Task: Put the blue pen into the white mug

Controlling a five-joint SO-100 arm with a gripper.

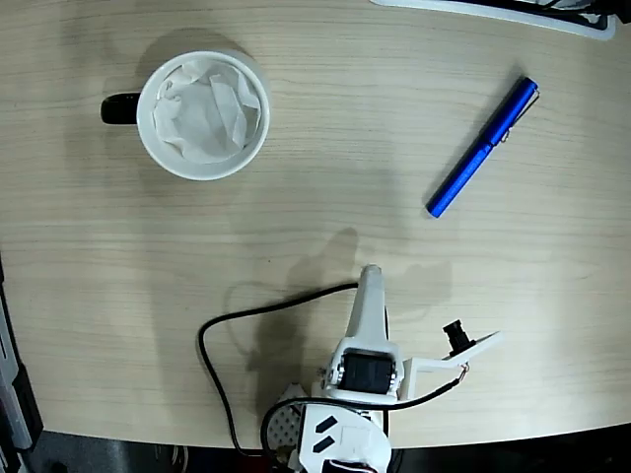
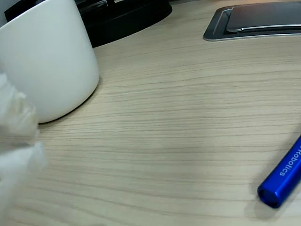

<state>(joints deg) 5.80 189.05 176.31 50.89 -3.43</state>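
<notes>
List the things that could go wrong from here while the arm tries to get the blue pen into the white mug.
The slim glossy metallic-blue pen lies flat and diagonal on the smooth wooden table; unless the gripper closes across it, it may roll or slip out.

The round white ceramic mug is stuffed with crumpled white paper, so the pen may rest on top and tip out.

Pen and mug sit far apart, so a weak grip could fail during the carry.

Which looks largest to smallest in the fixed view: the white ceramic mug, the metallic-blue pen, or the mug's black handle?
1. The round white ceramic mug covers the most area.
2. The slim metallic-blue pen, about as long as the mug is wide, but far thinner.
3. The mug's black handle, a small stub.
</notes>
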